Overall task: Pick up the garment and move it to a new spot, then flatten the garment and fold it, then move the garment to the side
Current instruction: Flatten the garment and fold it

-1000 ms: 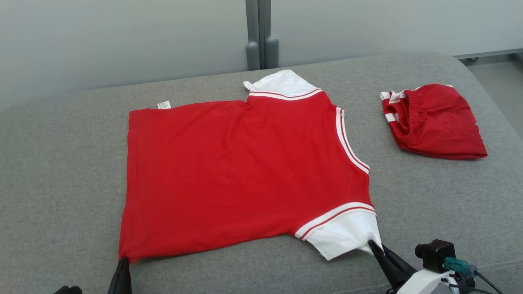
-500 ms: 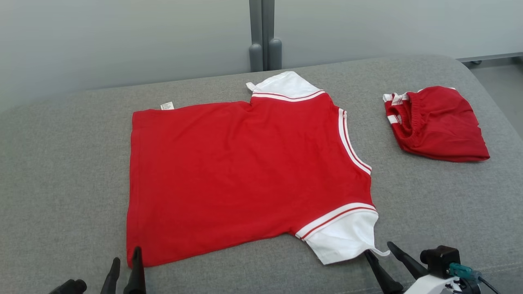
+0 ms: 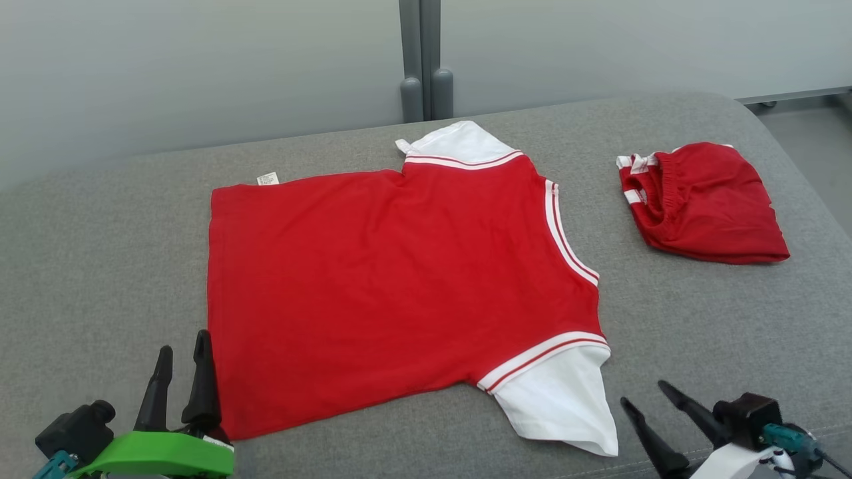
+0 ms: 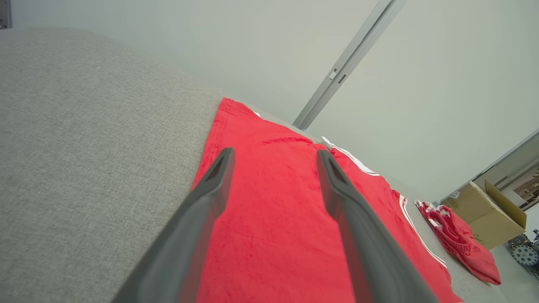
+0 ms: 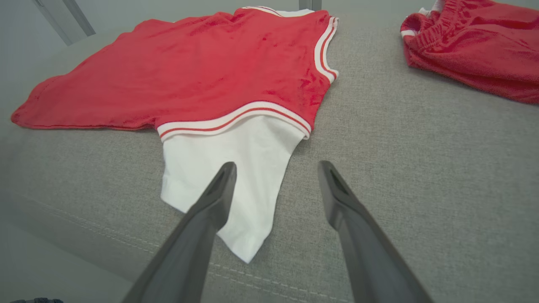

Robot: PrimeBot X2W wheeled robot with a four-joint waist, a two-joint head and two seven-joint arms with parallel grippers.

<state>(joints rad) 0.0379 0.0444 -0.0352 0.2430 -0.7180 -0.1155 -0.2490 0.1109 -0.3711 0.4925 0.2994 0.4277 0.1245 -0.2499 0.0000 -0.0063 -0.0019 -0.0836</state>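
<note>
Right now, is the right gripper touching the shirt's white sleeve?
Apart. The head view shows a strip of grey cushion between the white sleeve and the right gripper, whose jaws stand open beside the sleeve's edge.

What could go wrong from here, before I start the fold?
The near white sleeve tapers to a crooked point, so the red shirt may fold unevenly.
The open left gripper sits at the hem corner and could snag it.
The red shorts lie to the right; sliding the shirt there may overlap them.
</note>
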